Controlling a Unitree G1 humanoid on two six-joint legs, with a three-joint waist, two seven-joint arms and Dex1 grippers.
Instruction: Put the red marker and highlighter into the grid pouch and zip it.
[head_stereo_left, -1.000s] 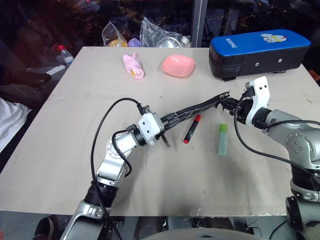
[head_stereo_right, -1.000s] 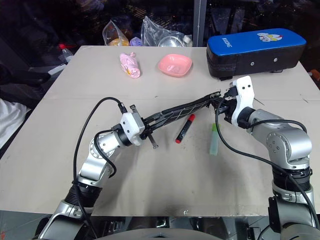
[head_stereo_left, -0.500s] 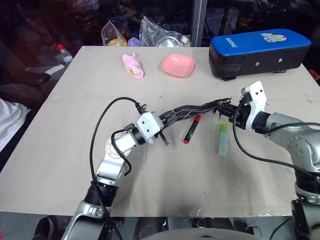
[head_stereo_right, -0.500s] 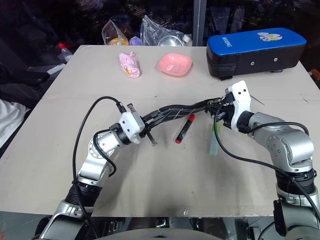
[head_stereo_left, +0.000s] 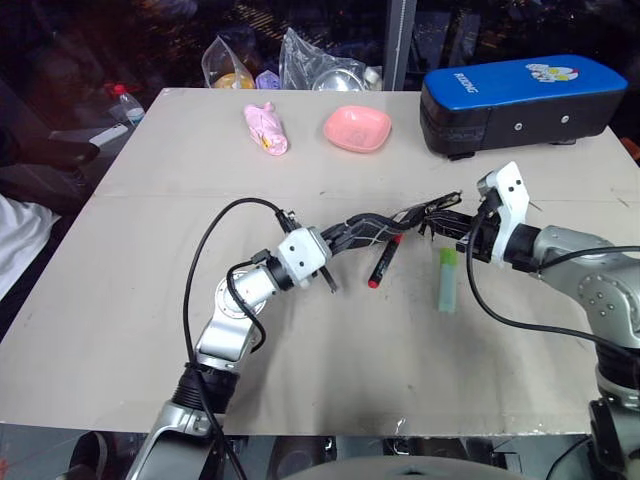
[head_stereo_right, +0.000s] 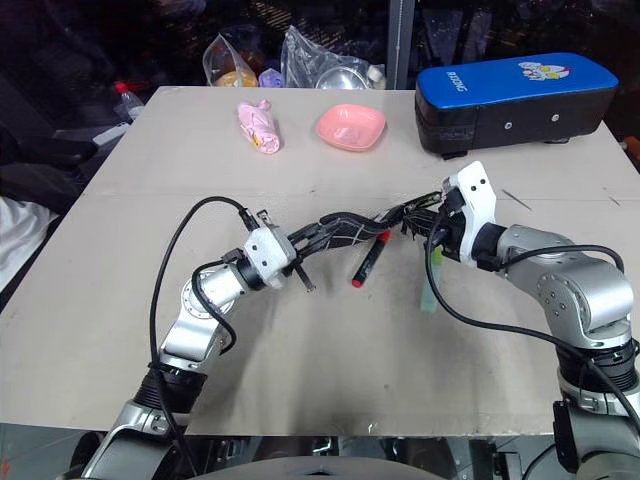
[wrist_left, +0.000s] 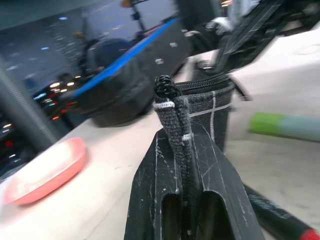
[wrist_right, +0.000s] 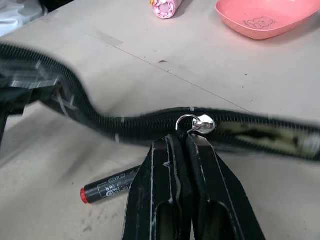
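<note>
So the pouch has gone slack since a second ago: it was stretched fairly straight between the 2 arms, now the grid pouch (head_stereo_left: 385, 226) sags in a wavy S because the right tool (head_stereo_left: 452, 222) has come in toward the left one.

Both tools are clamped tight. The left tool (wrist_left: 184, 165) pinches the closed end of the pouch fabric, and the right tool (wrist_right: 181, 150) is shut on the black zipper pull (wrist_right: 179, 141) right under its silver ring. In the right wrist view the beige lining peeks through on one side of the slider, so I'd say the zip is only partly open.

The bit that matters: the pouch hangs just above the bench (head_stereo_left: 150, 250), long axis running from left tool to right tool. The red marker (head_stereo_left: 384, 260) lies on the bench directly under the pouch's middle, angled across that axis. The highlighter (head_stereo_left: 445, 279) lies just beyond the marker, below the right tool.

The right arm looks nearer to both pens, but its tool is busy, so my guess is the opening needs to be wider before either tool lets go.
</note>
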